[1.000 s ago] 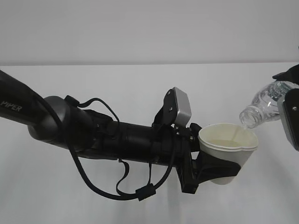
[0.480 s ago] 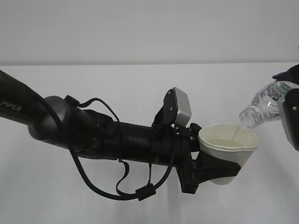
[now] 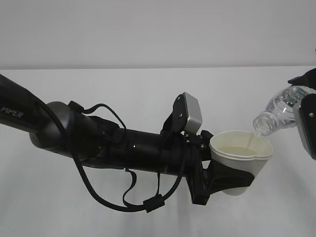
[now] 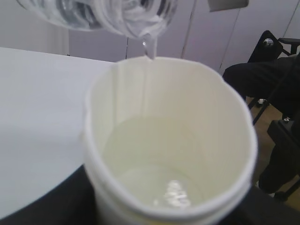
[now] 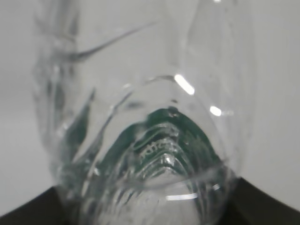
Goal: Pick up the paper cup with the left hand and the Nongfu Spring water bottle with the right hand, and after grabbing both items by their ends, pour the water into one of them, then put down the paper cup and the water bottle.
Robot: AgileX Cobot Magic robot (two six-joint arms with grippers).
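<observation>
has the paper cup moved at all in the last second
No. The paper cup sits at the same spot below the table's far edge in the exterior view as before, under the tilted water bottle.

You had a plain white tabletop [image 3: 148, 98] filling the lower part of the exterior view, matte and evenly lit, with only soft shadows on it. Behind it stood a flat pale grey wall [image 3: 158, 29], meeting the table's far edge in a straight line. In the left wrist view you could see more of the room: tall pale grey wall panels [image 4: 206, 42] with thin vertical seams beyond the table's edge, a strip of tan floor [image 4: 262, 117] at the right, and a black chair [image 4: 269, 42] standing there, its lower part hidden. The light was diffuse and cool. The right wrist view showed you mostly the clear water bottle up close, with blurred grey background behind it.
</observation>
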